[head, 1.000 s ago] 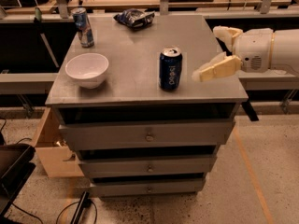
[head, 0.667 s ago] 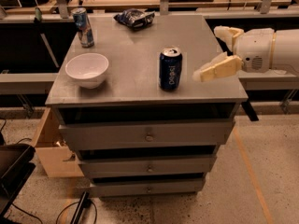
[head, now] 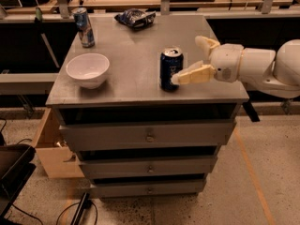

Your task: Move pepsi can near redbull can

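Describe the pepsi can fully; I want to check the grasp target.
The pepsi can is stout, dark blue with pale lettering and a silver top, seemingly metal. It stands upright on the grey cabinet top, near the front edge, right of the white bowl. The gripper is at its right side, jaws open; the nearer one overlaps the can's lower right, but contact cannot be told.

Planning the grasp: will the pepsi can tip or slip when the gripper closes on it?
Upright and stout, the pepsi can probably resists tipping unless pushed near its top. Its smooth round wall may slip in the grasp, or roll if knocked over. The gripper sits open close beside it.
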You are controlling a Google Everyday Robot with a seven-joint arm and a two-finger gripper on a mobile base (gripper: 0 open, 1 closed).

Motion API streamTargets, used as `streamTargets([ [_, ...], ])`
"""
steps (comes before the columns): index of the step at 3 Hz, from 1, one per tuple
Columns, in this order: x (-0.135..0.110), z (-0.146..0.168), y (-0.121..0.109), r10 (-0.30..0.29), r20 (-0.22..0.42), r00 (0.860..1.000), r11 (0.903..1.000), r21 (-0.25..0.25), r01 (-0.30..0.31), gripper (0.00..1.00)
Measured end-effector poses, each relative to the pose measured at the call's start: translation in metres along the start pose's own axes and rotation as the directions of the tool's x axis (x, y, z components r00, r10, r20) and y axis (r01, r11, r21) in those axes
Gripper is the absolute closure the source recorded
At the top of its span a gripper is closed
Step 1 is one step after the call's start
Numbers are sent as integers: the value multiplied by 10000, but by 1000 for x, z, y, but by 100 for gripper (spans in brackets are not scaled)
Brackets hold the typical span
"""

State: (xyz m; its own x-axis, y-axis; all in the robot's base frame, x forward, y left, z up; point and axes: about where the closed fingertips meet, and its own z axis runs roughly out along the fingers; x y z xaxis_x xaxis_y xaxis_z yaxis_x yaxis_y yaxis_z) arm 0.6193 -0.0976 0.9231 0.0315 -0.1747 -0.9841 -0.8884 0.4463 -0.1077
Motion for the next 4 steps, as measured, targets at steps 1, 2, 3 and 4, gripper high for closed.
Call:
streamTargets([
  [1,10,21,-4,210,683,9974,9998,-84,-205,18],
  [2,10,24,-2,205,675,9975,9997,-149,-195,48],
  [3,9,26,-1,202,686,9974,9996,-187,-190,72],
  [4,8,28,0,198,693,9974,9996,-231,-182,95],
])
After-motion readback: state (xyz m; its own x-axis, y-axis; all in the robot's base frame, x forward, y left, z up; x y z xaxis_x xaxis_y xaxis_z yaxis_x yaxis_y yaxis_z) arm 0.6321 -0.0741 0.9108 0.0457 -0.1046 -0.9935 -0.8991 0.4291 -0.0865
